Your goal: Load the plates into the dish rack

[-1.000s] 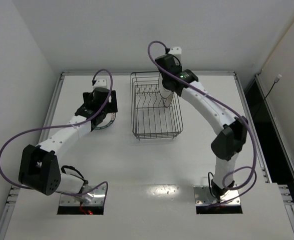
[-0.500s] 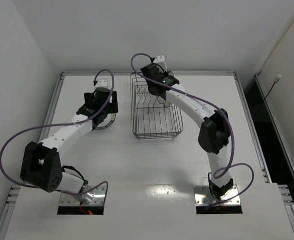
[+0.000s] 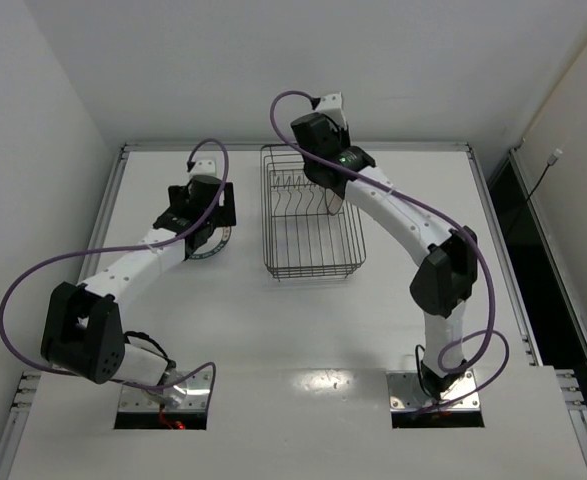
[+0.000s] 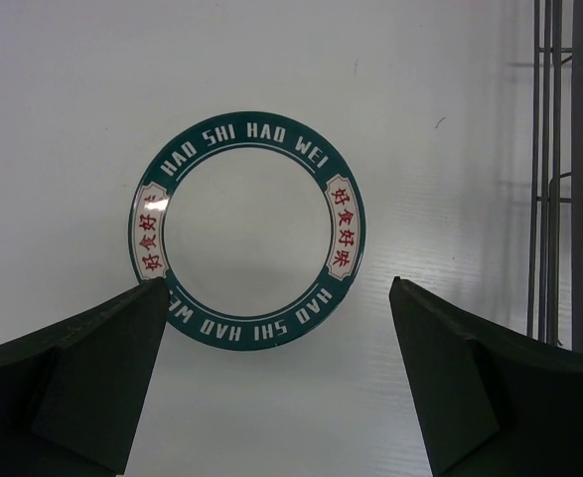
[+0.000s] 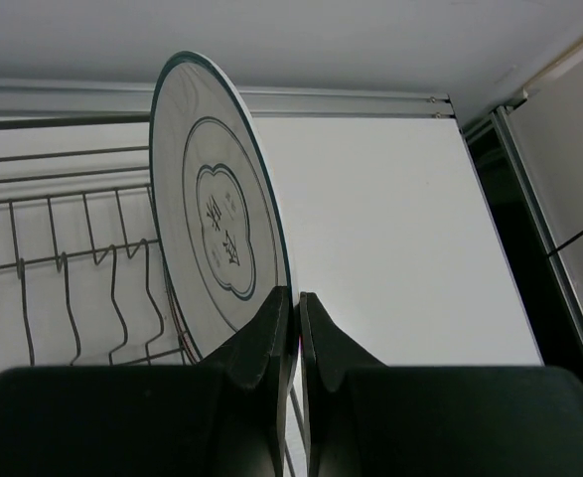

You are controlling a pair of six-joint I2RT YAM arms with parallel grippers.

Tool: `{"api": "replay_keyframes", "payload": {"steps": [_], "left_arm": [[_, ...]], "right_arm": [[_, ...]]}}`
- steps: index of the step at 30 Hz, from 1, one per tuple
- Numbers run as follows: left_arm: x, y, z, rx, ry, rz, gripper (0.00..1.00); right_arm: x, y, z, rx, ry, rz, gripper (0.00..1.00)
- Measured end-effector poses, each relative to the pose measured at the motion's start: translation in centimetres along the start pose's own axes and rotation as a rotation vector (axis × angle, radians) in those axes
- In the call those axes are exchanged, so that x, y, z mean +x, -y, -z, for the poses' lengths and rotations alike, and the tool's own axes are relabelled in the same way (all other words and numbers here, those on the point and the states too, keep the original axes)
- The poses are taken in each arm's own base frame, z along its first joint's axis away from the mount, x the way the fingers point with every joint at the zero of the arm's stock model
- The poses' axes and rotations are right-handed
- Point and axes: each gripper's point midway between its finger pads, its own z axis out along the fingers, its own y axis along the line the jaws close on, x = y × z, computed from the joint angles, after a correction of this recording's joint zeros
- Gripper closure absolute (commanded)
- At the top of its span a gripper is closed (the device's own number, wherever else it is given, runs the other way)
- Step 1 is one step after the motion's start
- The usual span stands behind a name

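A plate with a dark teal lettered rim (image 4: 246, 231) lies flat on the table left of the dish rack (image 3: 273, 215). My left gripper (image 4: 278, 288) hovers open above it, with a finger on each side, and also shows in the top view (image 3: 205, 225). My right gripper (image 5: 296, 296) is shut on the rim of a white plate with a grey rim ring and centre motif (image 5: 217, 219). It holds this plate on edge over the rack's prongs (image 5: 63, 260) at the rack's far right (image 3: 331, 203). A thin second rim shows just behind it. The orange sunburst plate cannot be made out.
The rack's wire side (image 4: 554, 199) stands just right of the flat plate. A raised rail (image 3: 293, 146) borders the table's far edge, with walls close behind and to the left. A dark gap (image 3: 518, 215) runs along the table's right side.
My right arm swung left across the back of the rack with its plate, then came back a little to the right. The left gripper has stayed over the dark-rimmed plate.
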Motion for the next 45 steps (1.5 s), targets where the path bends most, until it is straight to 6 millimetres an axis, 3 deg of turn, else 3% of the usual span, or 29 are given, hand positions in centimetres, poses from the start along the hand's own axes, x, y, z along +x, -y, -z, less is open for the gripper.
{"api": "replay_keyframes", "payload": {"steps": [5, 11, 14, 15, 16, 21, 25, 26, 27, 30, 32, 34, 37, 41, 42, 45], "left_arm": [[0.1, 0.0, -0.1, -0.001, -0.003, -0.002, 0.08], [0.2, 0.0, -0.2, -0.002, -0.006, -0.003, 0.08], [0.2, 0.0, -0.2, -0.002, -0.006, -0.003, 0.08], [0.2, 0.0, -0.2, -0.002, -0.006, -0.003, 0.08], [0.2, 0.0, -0.2, -0.002, -0.006, -0.003, 0.08], [0.2, 0.1, -0.3, -0.003, -0.016, -0.013, 0.05], [0.2, 0.7, -1.3, -0.001, -0.035, -0.026, 0.03], [0.6, 0.9, -1.7, 0.0, -0.048, -0.032, 0.03], [1.1, 1.1, -2.0, 0.004, -0.063, -0.04, 0.03], [3.3, 1.9, -3.4, 0.02, -0.138, -0.077, 0.03], [4.8, 2.5, -4.6, 0.027, -0.2, -0.104, 0.03], [6.4, 3.1, -5.8, 0.031, -0.257, -0.132, 0.03], [8.7, 3.4, -6.9, 0.029, -0.331, -0.168, 0.08], [11.2, 3.5, -7.9, 0.022, -0.411, -0.208, 0.2], [11.7, 3.5, -8.2, 0.021, -0.428, -0.214, 0.26], [11.4, 3.9, -8.8, 0.021, -0.426, -0.219, 0.35]], "right_arm": [[1.3, -0.8, -1.1, 0.003, -0.025, 0.024, 1.0], [7.3, -3.7, -3.3, -0.03, -0.127, 0.1, 1.0], [9.5, -4.4, -3.5, -0.052, -0.16, 0.121, 0.88], [9.6, -4.5, -3.6, -0.053, -0.16, 0.115, 0.75], [9.6, -4.5, -3.6, -0.055, -0.163, 0.118, 0.7], [9.0, -3.8, -3.0, -0.069, -0.169, 0.112, 0.57], [5.6, -1.0, 0.0, -0.093, -0.135, 0.067, 0.45], [4.3, -0.1, 1.2, -0.111, -0.114, 0.036, 0.36], [2.7, 1.1, 2.9, -0.145, -0.086, -0.013, 0.22], [-0.4, 5.1, 9.2, -0.295, 0.013, -0.148, 0.2], [-0.9, 7.8, 13.5, -0.404, 0.082, -0.237, 0.19], [-0.3, 10.1, 16.8, -0.494, 0.12, -0.3, 0.19], [1.4, 10.9, 18.4, -0.559, 0.115, -0.351, 0.19], [7.7, 8.3, 18.1, -0.627, -0.027, -0.308, 0.19], [10.5, 7.5, 18.1, -0.645, -0.088, -0.287, 0.19], [14.6, 7.1, 18.7, -0.683, -0.165, -0.275, 0.19]]}}
